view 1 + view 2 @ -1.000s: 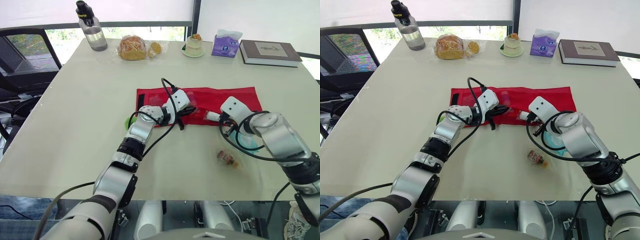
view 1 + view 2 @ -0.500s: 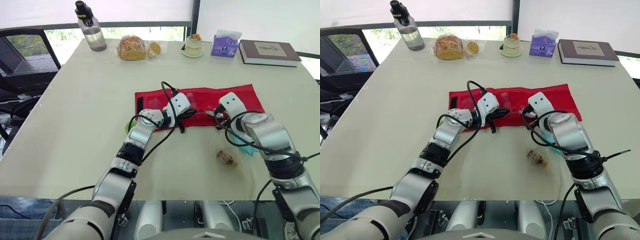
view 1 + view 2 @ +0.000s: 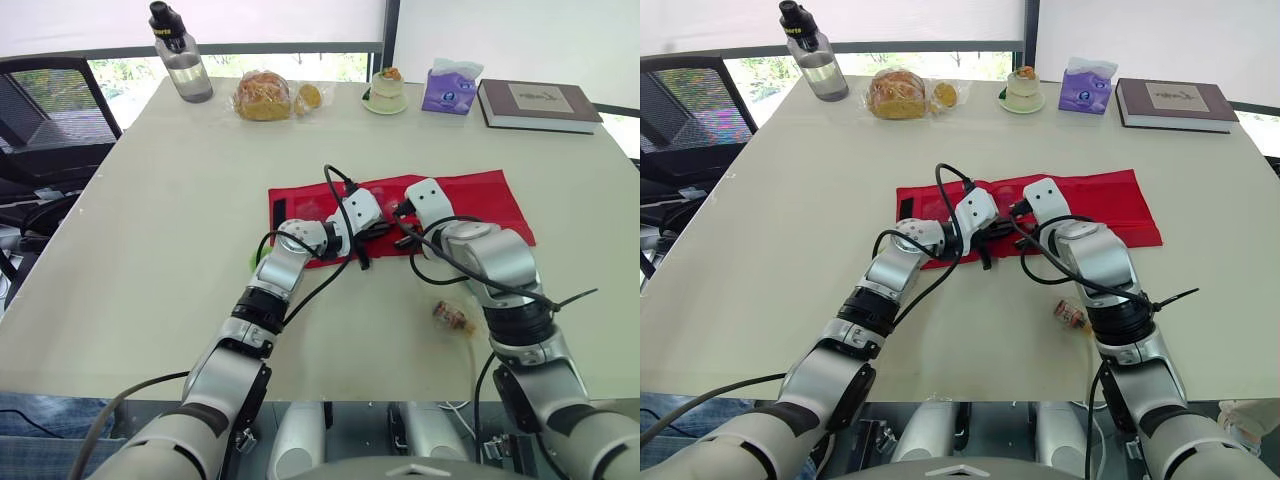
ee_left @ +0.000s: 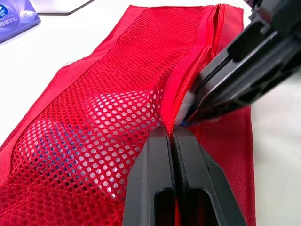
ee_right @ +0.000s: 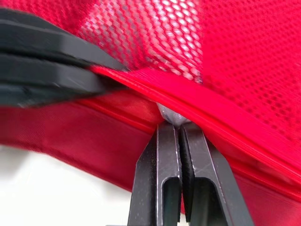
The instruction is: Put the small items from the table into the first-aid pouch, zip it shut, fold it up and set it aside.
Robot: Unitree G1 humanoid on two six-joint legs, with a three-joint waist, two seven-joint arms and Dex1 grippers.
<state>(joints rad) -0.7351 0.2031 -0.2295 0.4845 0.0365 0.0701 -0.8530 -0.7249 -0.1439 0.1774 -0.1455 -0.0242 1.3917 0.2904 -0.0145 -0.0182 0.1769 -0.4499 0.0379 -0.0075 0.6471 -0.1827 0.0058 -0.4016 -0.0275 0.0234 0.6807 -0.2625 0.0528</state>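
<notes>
1. Near the middle of the red first-aid pouch (image 3: 470, 195), which lies flat mid-table, your two grippers sit just beside each other.
2. Your left gripper (image 4: 171, 134) is pinched closed on the mesh edge; your right gripper (image 5: 180, 126) is closed on a small whitish item at the pouch's opening (image 5: 171, 114).
3. The zip runs along the pouch's long axis, across the table. It looks open toward your right.
4. One small wrapped item (image 3: 452, 316) lies outside the pouch.
</notes>
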